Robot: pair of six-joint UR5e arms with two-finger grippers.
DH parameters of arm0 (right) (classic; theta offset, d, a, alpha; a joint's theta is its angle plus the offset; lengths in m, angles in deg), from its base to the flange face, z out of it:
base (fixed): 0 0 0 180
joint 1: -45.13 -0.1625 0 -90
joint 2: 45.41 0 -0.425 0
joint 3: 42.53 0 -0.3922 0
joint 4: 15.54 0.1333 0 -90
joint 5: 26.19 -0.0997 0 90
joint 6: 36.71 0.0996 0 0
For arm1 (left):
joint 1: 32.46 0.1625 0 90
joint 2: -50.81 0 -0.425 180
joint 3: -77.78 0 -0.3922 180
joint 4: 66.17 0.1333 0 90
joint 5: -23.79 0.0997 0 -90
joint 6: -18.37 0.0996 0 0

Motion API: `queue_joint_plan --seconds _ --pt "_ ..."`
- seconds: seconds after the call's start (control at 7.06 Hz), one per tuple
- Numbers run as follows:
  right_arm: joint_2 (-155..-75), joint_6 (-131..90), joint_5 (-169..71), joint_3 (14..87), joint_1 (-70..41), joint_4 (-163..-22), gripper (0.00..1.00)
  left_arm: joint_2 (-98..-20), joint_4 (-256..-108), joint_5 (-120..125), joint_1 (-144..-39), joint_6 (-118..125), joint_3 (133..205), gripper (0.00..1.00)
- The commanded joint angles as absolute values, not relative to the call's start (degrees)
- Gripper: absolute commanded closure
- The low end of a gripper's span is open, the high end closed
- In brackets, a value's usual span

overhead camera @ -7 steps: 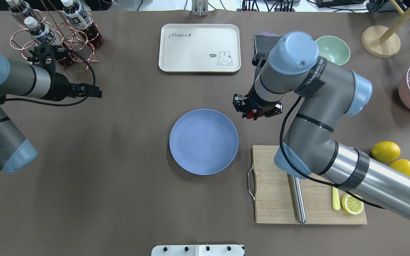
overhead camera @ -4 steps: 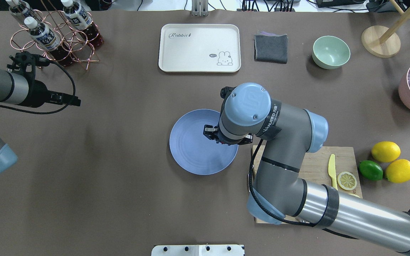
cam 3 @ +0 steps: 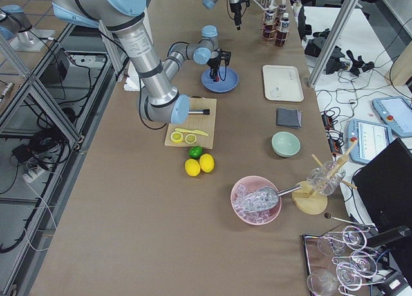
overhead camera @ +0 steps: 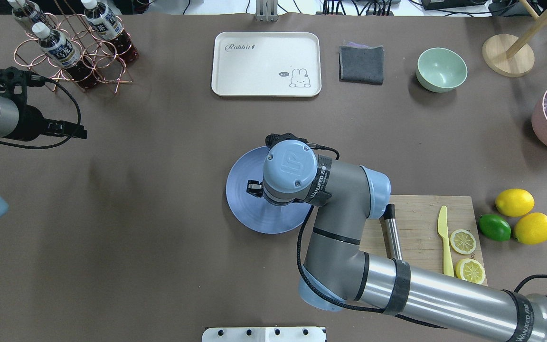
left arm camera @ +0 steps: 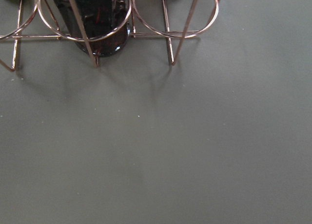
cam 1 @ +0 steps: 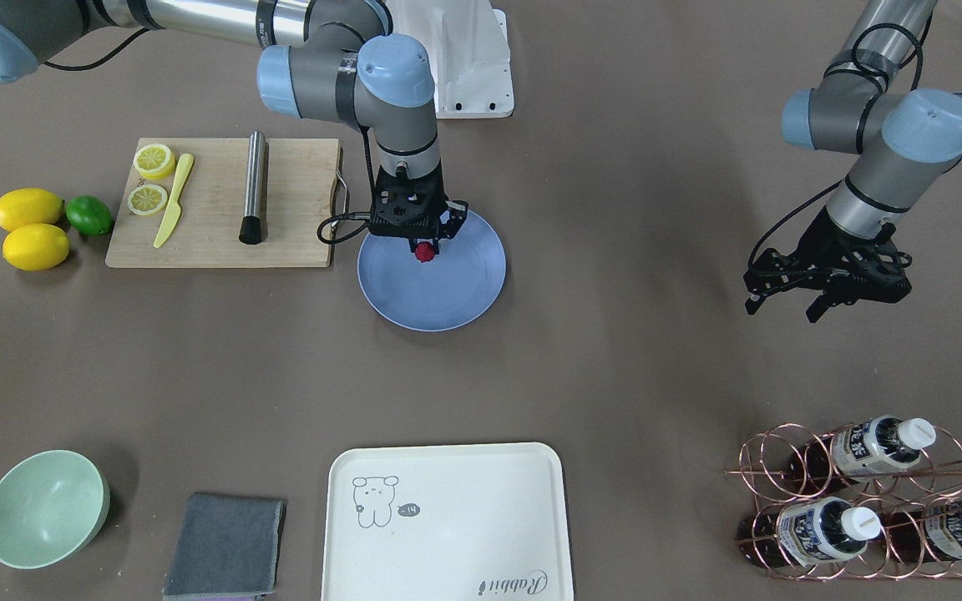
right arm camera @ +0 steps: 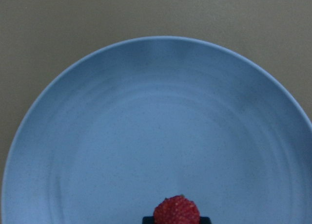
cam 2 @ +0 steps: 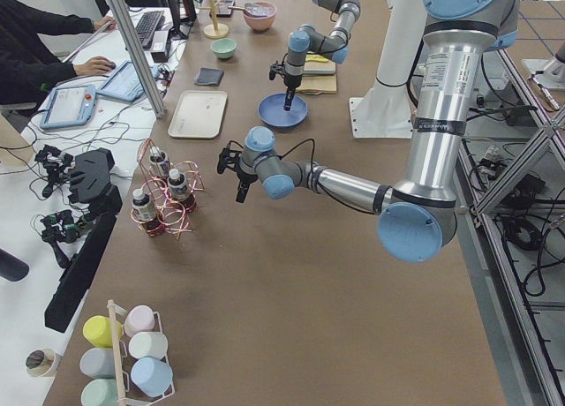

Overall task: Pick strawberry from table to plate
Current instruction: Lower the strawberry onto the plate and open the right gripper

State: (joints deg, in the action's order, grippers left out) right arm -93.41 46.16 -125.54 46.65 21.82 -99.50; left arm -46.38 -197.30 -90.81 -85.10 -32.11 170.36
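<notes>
The blue-grey plate [cam 1: 448, 300] lies mid-table, partly covered by my right wrist in the overhead view [overhead camera: 242, 209]. My right gripper [cam 1: 424, 245] points straight down over the plate's robot-side half, shut on the small dark-red strawberry [cam 1: 424, 253], which hangs just above the plate's surface. In the right wrist view the strawberry [right arm camera: 176, 210] sits at the bottom edge above the plate [right arm camera: 146, 136]. My left gripper [cam 1: 782, 305] hovers far off near the bottle rack, open and holding nothing. The brown table [overhead camera: 159, 237] lies under everything.
A wooden cutting board [cam 1: 214, 238] with a yellow knife, lemon slices and a metal rod lies beside the plate. Two lemons and a lime [cam 1: 88, 214] lie beyond it. A cream tray [overhead camera: 266, 64], grey cloth [overhead camera: 361, 64], green bowl [overhead camera: 441, 69] and copper bottle rack [overhead camera: 74, 47] line the far side.
My right arm has carried the strawberry from beyond the plate's far right rim to a spot over the plate. My left arm has drawn back toward the left edge.
</notes>
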Motion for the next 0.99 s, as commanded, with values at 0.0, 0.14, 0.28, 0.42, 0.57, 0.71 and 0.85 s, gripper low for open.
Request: queue_joint_plan --seconds 0.0,0.14,0.28,0.42,0.57,0.71,0.85 --pt "-93.1 46.0 -125.1 45.2 21.9 -98.9 1.0 -45.5 -197.8 -90.8 -85.2 -32.1 170.2 0.02" --pt "-93.1 46.0 -125.1 45.2 21.8 -98.9 0.72 -45.4 -198.0 -90.8 -85.2 -32.1 170.2 0.02" --pt "-93.0 46.3 -125.1 45.4 21.9 -98.8 0.01 -45.4 -198.0 -90.8 -85.1 -32.1 170.2 0.02" --pt "-93.0 46.3 -125.2 45.9 21.7 -98.9 0.0 -45.4 -198.0 -90.8 -85.2 -32.1 170.2 0.02" --pt "-93.0 46.3 -125.7 47.2 21.1 -99.2 0.0 -45.4 -198.0 -90.8 -85.2 -32.1 170.2 0.02" --pt "-93.7 46.2 -129.1 50.8 18.7 -100.3 0.0 -45.4 -197.9 -92.4 -85.6 -32.1 170.2 0.02" --pt "-95.1 45.9 -134.7 55.2 15.2 -104.0 0.0 -44.9 -197.5 -98.3 -89.3 -30.3 170.2 0.02"
